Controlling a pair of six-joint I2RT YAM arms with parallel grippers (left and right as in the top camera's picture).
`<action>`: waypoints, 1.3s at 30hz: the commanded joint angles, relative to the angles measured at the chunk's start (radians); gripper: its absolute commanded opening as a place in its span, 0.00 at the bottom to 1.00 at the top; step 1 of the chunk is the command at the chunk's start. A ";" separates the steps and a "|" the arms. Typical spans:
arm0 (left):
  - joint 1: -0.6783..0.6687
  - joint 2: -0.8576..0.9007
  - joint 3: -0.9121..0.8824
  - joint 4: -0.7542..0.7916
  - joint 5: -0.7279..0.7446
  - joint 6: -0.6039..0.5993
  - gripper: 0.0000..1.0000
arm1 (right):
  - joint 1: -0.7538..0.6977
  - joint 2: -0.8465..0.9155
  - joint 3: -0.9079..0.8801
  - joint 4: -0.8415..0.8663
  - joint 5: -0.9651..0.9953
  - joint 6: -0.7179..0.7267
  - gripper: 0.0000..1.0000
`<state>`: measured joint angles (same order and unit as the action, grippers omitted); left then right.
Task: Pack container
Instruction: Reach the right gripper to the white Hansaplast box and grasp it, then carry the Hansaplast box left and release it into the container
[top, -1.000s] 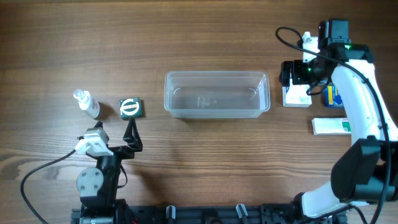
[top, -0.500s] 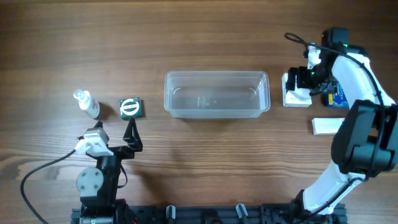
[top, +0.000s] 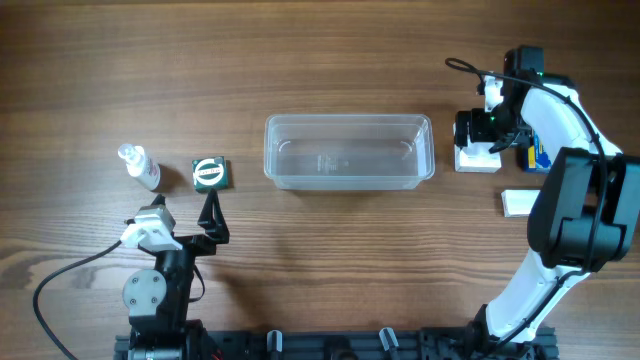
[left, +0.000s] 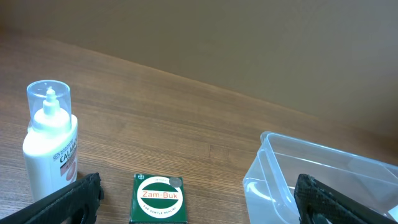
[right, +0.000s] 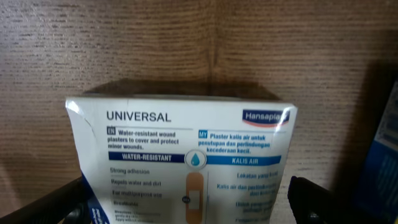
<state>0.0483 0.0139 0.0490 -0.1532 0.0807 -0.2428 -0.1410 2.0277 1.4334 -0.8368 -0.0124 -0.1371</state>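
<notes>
White box (right: 186, 162) beside clear container (top: 348, 184) reads UNIVERSAL; green box (left: 157, 198) reads Zam-Buk.

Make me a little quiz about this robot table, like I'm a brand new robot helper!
1. True or false: the container already has a box inside it.
2. Seen from overhead, where is the green Zam-Buk box? A) inside the container B) to its left C) to its right
3. Fill in: the right gripper has a finger on each side of a white box marked ____.

Key: 1 false; 2 B; 3 Hansaplast.
</notes>
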 joint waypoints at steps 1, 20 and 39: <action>0.006 -0.007 -0.007 0.003 0.008 -0.004 1.00 | 0.000 0.034 0.012 0.014 0.019 -0.021 1.00; 0.006 -0.007 -0.007 0.003 0.008 -0.004 1.00 | 0.001 -0.004 0.168 -0.074 0.010 0.093 0.68; 0.006 -0.007 -0.007 0.003 0.008 -0.004 1.00 | 0.443 -0.185 0.383 -0.481 0.017 0.558 0.68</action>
<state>0.0483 0.0139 0.0490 -0.1532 0.0807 -0.2428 0.2630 1.8343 1.8408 -1.3201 -0.1192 0.3195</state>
